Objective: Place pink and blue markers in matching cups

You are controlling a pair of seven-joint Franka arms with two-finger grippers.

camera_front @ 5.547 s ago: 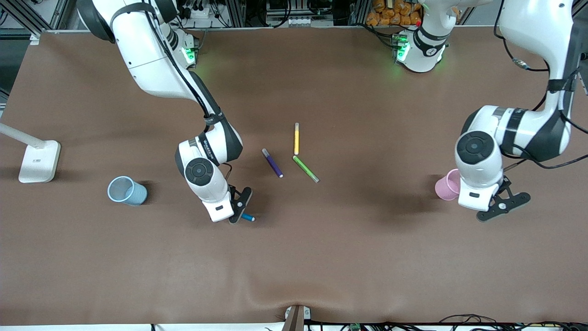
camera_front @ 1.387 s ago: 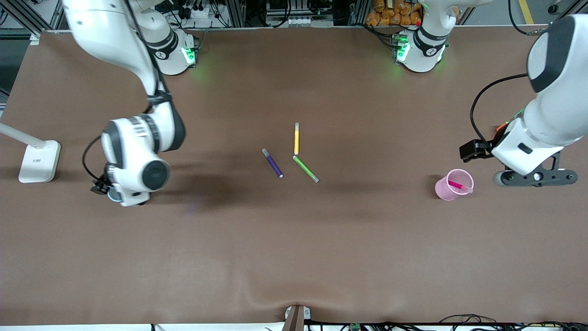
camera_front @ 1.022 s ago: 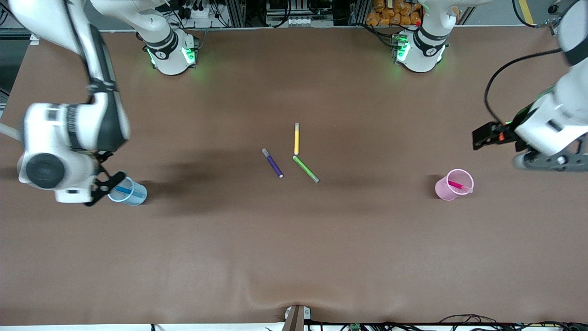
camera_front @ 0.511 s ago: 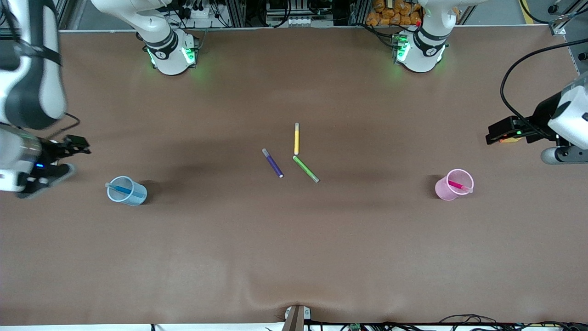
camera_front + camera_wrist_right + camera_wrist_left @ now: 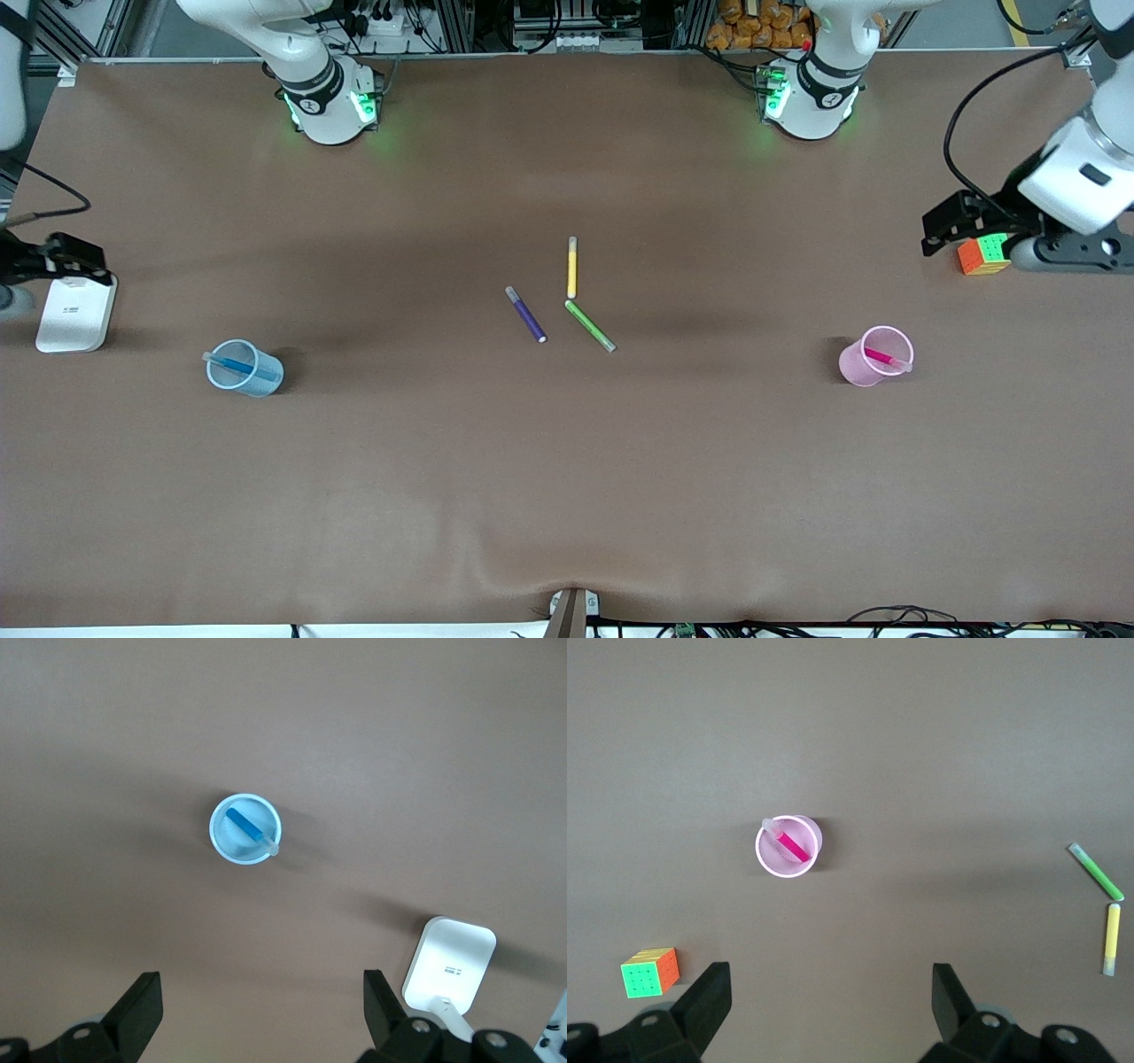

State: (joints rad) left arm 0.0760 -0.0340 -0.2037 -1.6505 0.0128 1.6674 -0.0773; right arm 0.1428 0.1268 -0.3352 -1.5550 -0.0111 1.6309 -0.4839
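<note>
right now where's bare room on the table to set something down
Bare brown table spans the whole stretch nearer the camera than the pale blue mesh cup and pale pink mesh cup. Crowded only mid-table: purple marker, yellow marker, green marker.

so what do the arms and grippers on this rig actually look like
Both arms are glossy white with black joint bands, and their round bases glow green. A black cable loops off the left arm's wrist. The left gripper and right gripper each have two flat, matte black, wedge-shaped fingers on black mounts, standing wide apart in the wrist views. No sleeves or readable markings show.
</note>
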